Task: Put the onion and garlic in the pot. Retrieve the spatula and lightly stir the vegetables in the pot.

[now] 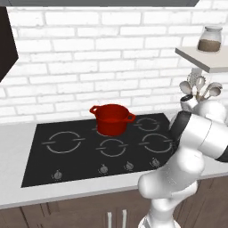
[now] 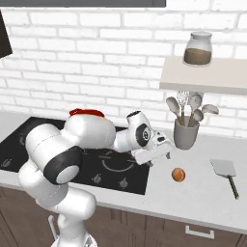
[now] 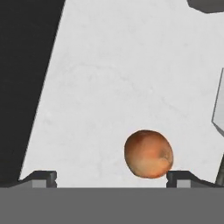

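The onion point(image 2: 178, 174) is a small orange-tan bulb lying on the pale counter to the right of the cooktop. My gripper point(image 2: 155, 157) hovers just left of it and a little above, open. In the hand view the onion point(image 3: 148, 153) lies between the open fingertips, close to the right fingertip point(image 3: 183, 178), and nothing is held. The red pot point(image 1: 111, 118) stands on the back middle of the cooktop; in the right base view my arm hides all but its rim point(image 2: 87, 112). The spatula point(image 2: 224, 169) lies flat on the counter at the far right. The garlic is out of view.
A grey utensil cup point(image 2: 185, 135) full of spoons stands behind the onion by the wall. Above it a shelf point(image 2: 207, 79) carries a glass jar point(image 2: 198, 48). The black cooktop point(image 1: 67, 164) covers the counter's left part, with its knobs along the front.
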Tool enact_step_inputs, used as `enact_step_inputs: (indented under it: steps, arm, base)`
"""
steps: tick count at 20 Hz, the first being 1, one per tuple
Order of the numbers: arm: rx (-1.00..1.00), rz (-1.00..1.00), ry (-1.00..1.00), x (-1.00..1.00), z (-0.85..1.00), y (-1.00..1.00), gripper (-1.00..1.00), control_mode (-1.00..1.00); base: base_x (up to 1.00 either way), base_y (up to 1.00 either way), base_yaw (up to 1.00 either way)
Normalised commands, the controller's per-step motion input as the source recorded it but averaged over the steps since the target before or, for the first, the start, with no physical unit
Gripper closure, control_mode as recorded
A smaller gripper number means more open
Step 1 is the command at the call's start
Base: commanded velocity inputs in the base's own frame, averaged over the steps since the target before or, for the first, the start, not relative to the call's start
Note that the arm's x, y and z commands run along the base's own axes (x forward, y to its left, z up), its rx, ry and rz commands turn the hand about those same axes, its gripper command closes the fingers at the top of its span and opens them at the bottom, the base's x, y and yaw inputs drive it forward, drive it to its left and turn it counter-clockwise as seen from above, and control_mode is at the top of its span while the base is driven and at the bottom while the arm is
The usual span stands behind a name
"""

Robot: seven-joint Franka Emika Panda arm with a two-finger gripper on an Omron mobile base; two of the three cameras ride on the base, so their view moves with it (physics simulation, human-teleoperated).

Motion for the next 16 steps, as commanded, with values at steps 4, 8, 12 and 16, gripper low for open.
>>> enact_step_inputs:
  steps: [4, 8, 12, 16]
  arm:
    - [0.06, -0.05, 0.01, 0.09, -0.28, -0.96, -1.00, -1.00]
    - [0.09, -0.03, -0.02, 0.00, -0.25, -0.63, -1.00, -1.00]
    - [0.09, 0.00, -0.03, 0.00, -0.27, -0.29, -1.00, -1.00]
    - [0.04, 0.00, -0.02, -0.31, -0.09, -0.11, -1.00, -1.00]
  base:
    - [0.00, 0.00, 0.00]
    - [0.00, 0.00, 0.00]
    - [0.00, 0.00, 0.00]
    - [0.00, 0.00, 0.00]
